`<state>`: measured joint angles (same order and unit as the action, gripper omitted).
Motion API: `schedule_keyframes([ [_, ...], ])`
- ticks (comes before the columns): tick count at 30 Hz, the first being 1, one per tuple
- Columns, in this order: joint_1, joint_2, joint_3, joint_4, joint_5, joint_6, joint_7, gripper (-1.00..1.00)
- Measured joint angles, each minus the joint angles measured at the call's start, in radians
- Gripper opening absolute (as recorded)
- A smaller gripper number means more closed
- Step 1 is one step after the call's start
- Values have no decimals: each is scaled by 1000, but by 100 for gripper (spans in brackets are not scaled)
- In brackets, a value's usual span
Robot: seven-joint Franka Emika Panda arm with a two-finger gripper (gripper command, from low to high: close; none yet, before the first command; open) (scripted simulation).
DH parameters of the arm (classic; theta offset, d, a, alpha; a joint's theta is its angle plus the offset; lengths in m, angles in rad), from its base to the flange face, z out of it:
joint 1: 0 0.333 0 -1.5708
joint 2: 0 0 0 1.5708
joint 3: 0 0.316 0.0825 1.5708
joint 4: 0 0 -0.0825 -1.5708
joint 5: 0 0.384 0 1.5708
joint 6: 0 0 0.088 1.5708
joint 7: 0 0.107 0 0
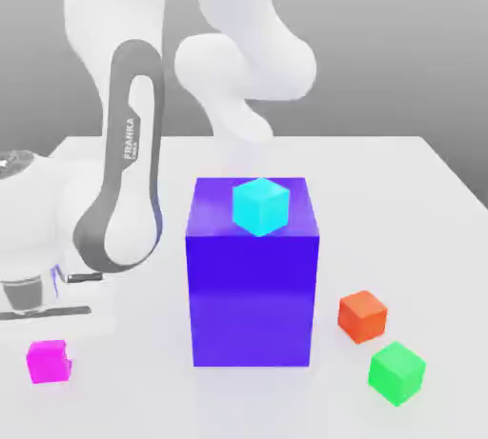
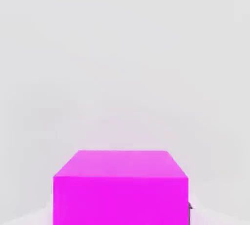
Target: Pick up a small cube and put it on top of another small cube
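Note:
A small magenta cube rests on the white table at the exterior view's front left. My gripper is lowered right over it, the white hand just above the cube. In the hand view the magenta cube is very close, and a thin dark edge of one finger lies against its side, so the jaws are shut on it. A small red cube and a small green cube sit on the table at the front right. A small cyan cube stands on top of a large blue block.
The large blue block stands in the middle of the table, between the magenta cube and the red and green ones. The arm's white links arch over the left side, beside the block.

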<state>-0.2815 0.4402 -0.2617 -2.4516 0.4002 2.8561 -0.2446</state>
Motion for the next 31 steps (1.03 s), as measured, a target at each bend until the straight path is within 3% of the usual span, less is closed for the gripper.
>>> schedule_keyframes([
  [5,81,-155,-109,-39,-135,-112,107,-100],
  [8,132,-173,-109,-26,-163,-132,209,-100],
  [23,624,-334,182,-92,-355,-209,690,-100],
  [28,735,-211,257,-75,-397,-101,772,-100],
  [29,738,-189,259,-73,-398,-80,774,100],
  [31,738,-189,259,-73,-398,-80,774,100],
])
